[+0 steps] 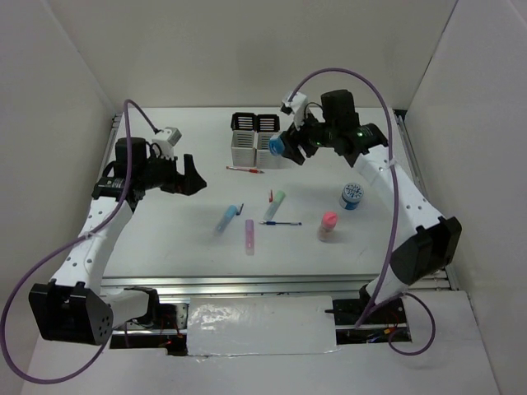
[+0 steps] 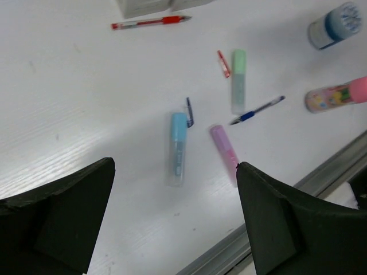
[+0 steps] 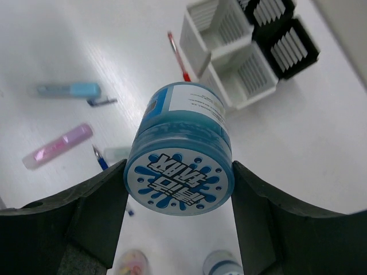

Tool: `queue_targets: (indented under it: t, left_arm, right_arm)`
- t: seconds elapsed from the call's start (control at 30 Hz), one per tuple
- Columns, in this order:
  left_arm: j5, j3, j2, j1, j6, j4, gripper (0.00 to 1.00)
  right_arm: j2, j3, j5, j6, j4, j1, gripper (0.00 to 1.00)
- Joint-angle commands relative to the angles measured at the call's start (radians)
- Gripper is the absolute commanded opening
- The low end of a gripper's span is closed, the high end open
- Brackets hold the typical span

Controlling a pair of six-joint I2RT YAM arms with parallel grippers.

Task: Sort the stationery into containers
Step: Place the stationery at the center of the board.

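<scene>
One blue round jar (image 3: 182, 123) sits pinched in my right gripper (image 3: 178, 175). The jaws are closed on its curved side wall, and its printed flat end faces the wrist camera. — me

Which way are the containers from there? — desk

From the jar, the block of slotted pen cups (image 3: 246, 77) lies at about one o'clock in my right wrist view, lower down. The white cups (image 3: 202, 23) are the nearer pair and the black cups (image 3: 292, 46) lie beyond them. From overhead, the jar hangs just beside the block at its three o'clock edge, not over any mouth. I judge the move to be a short shift toward nine o'clock, then a release. The jar's axis runs along my line of sight between the fingers, so it would go in end first. I can't tell whether it clears a cup mouth. — me

And the other arm? — desk

My left gripper (image 1: 196, 175) is spread wide and empty, well off at the block's eight o'clock, so the right arm is far nearer. Below the left jaws lies the pastel blue stick (image 2: 178, 148), with its long axis running twelve to six and its cap at twelve. The purple stick (image 2: 225, 148) is just beside it at three o'clock. — me
</scene>
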Motion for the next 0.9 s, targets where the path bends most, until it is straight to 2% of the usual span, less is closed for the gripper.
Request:
queue_targets:
  t: [0.0,0.17,0.4,0.63,0.87]
  left_arm:
    - [-0.113,0.053,0.017,-0.002,0.141,-0.053,0.99]
    - [-0.144,0.082,0.076,0.004,0.223,-0.139,0.99]
    - [-0.147,0.044,0.076,0.062,0.248,-0.141,0.99]
    - [-0.095,0.045,0.116,0.222,0.177,-0.147,0.99]
    - [0.010,0.022,0.149,0.347,0.172,-0.158,0.99]
  right_arm:
    - [0.072,0.099,0.068,-0.113,-0.210,-0.026,0.00]
    - [0.213,0.231,0.096,-0.163,-0.340,-0.017,0.00]
    - [0.365,0.441,0.113,-0.235,-0.506,0.147,0.00]
    - [0.529,0.570,0.116,-0.229,-0.491,0.336,0.00]
    - [0.750,0.768,0.169,-0.226,-0.398,0.427,0.00]
